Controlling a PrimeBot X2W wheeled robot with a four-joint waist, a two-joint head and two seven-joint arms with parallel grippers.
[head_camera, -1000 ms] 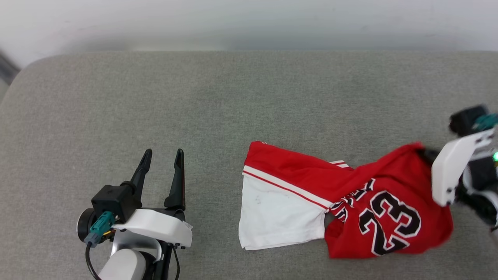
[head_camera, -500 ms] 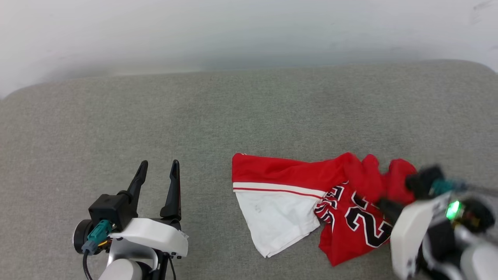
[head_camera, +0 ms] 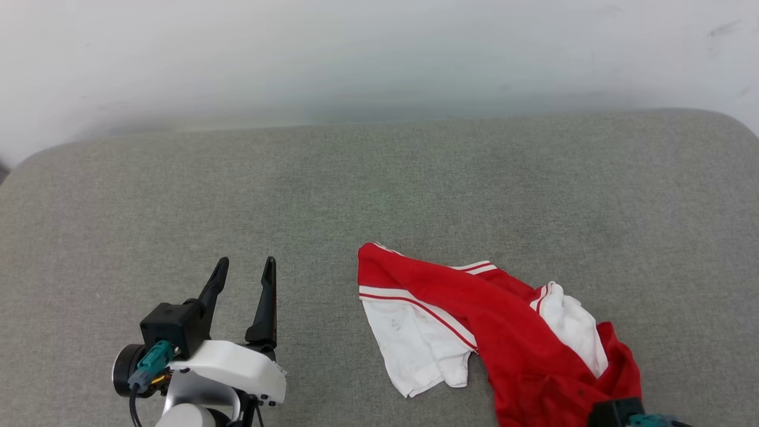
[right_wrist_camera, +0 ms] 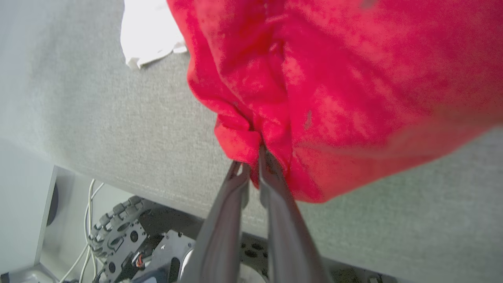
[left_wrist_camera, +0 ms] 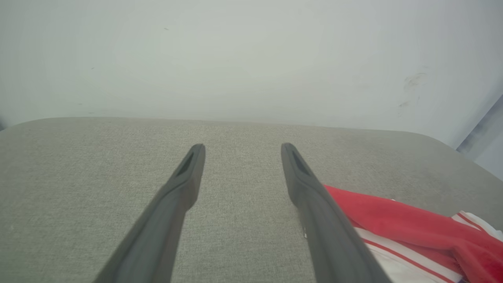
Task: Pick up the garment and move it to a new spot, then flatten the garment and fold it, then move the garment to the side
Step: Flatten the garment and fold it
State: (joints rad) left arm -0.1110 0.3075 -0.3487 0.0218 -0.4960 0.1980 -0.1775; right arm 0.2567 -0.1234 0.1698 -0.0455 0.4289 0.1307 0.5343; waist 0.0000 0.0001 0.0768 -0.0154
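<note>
One change: right gripper [right_wrist_camera: 251, 160], jaws clamped on the garment [head_camera: 510, 338], has dragged it toward the counter's [head_camera: 379, 178] near edge, hiding the print. Relocation is under way. Left gripper [head_camera: 247, 262] is idle, jaws apart.

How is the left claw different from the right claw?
The left claw is open and empty; the right claw is shut, pinching the red garment. The left claw's fingers stand wide apart; the right claw's nearly touch. Both have two long dark fingers.
</note>
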